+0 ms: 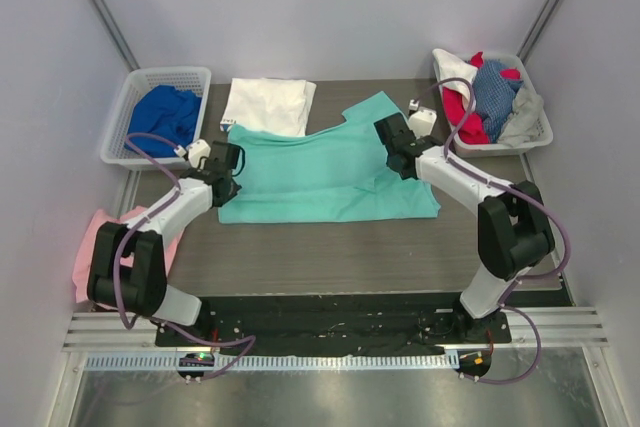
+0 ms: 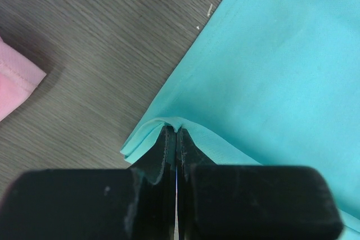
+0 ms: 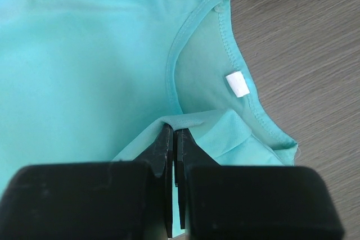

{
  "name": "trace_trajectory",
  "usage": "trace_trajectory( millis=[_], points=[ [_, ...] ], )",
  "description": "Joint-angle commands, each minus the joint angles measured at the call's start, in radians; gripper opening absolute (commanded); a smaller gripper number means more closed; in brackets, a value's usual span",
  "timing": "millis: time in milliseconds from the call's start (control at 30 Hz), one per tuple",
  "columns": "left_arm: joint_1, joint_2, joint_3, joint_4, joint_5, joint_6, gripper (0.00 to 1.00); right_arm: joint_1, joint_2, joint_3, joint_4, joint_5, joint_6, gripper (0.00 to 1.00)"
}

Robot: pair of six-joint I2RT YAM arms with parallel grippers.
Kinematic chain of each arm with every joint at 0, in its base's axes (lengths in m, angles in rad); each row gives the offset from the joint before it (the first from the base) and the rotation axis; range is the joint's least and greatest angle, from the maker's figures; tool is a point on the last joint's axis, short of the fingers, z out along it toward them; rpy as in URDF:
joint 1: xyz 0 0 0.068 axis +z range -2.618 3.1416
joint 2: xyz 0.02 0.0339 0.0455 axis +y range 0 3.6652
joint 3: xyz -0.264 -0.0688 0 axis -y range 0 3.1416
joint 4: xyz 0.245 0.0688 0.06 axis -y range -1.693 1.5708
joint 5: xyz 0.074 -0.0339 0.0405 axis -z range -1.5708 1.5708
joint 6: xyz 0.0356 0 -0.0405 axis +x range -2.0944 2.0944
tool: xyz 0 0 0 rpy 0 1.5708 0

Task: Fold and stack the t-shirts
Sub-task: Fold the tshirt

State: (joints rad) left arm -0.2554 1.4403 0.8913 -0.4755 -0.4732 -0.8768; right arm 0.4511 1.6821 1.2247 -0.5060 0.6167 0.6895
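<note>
Mint-green soft cloth t-shirt [image 1: 320,177] lies spread on the dark wood counter [image 1: 350,257], beside a folded white t-shirt [image 1: 268,105]. It is light and floppy, so we hold its edges. Our left hand [image 2: 175,133] pinches the left edge; our right hand [image 3: 173,130] pinches a fold by the collar [image 3: 179,37].

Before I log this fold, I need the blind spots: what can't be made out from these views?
Top view: near edge of the white t-shirt, covered by the mint-green t-shirt.
Top view: how many garments fill the right basket; they lie heaped.
Left wrist view: pink cloth, cut off by the left edge.
Both wrist views: the green fabric beneath the left gripper and right gripper, blocked by their bodies.
</note>
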Motion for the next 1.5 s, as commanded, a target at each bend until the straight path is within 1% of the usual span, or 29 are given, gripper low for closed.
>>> trace_trajectory(
  millis=[0, 300, 1067, 1100, 1133, 1167, 1200, 1233, 1267, 1300, 1333, 1367, 1400, 1467],
  points=[
    [0.01, 0.038, 0.063, 0.049, 0.001, 0.022, 0.0, -0.014, 0.017, 0.052, 0.034, 0.002, -0.022, 0.01],
    [0.012, 0.112, 0.104, 0.06, 0.007, 0.03, 0.0, -0.034, 0.056, 0.067, 0.046, -0.017, -0.028, 0.01],
    [0.028, 0.195, 0.156, 0.06, 0.013, 0.036, 0.0, -0.074, 0.125, 0.107, 0.064, -0.057, -0.035, 0.01],
    [0.03, 0.196, 0.158, 0.058, 0.012, 0.035, 0.0, -0.077, 0.128, 0.11, 0.067, -0.058, -0.035, 0.06],
    [0.03, 0.198, 0.159, 0.057, 0.005, 0.036, 0.01, -0.078, 0.129, 0.11, 0.07, -0.058, -0.041, 0.14],
    [0.03, 0.198, 0.164, 0.054, -0.001, 0.036, 0.09, -0.081, 0.131, 0.113, 0.078, -0.064, -0.044, 0.28],
    [0.033, 0.197, 0.172, 0.045, -0.008, 0.038, 0.14, -0.087, 0.126, 0.117, 0.086, -0.067, -0.045, 0.6],
    [0.042, 0.193, 0.179, 0.038, -0.011, 0.039, 0.21, -0.106, 0.12, 0.116, 0.095, -0.074, -0.051, 0.71],
    [0.045, 0.181, 0.187, 0.034, -0.021, 0.047, 0.48, -0.117, 0.111, 0.116, 0.119, -0.095, -0.053, 0.76],
    [0.048, 0.169, 0.201, 0.025, -0.031, 0.05, 0.61, -0.127, 0.088, 0.113, 0.135, -0.101, -0.056, 0.81],
    [0.05, 0.157, 0.207, 0.018, -0.042, 0.053, 0.72, -0.143, 0.077, 0.113, 0.145, -0.103, -0.058, 0.82],
    [0.051, 0.126, 0.213, 0.015, -0.059, 0.064, 0.93, -0.149, 0.067, 0.119, 0.158, -0.101, -0.065, 0.83],
    [0.05, 0.108, 0.221, 0.015, -0.064, 0.07, 0.99, -0.149, 0.058, 0.121, 0.161, -0.1, -0.073, 0.85],
    [0.05, 0.056, 0.222, 0.018, -0.062, 0.082, 1.0, -0.149, 0.038, 0.119, 0.156, -0.115, -0.084, 0.86]
  ],
)
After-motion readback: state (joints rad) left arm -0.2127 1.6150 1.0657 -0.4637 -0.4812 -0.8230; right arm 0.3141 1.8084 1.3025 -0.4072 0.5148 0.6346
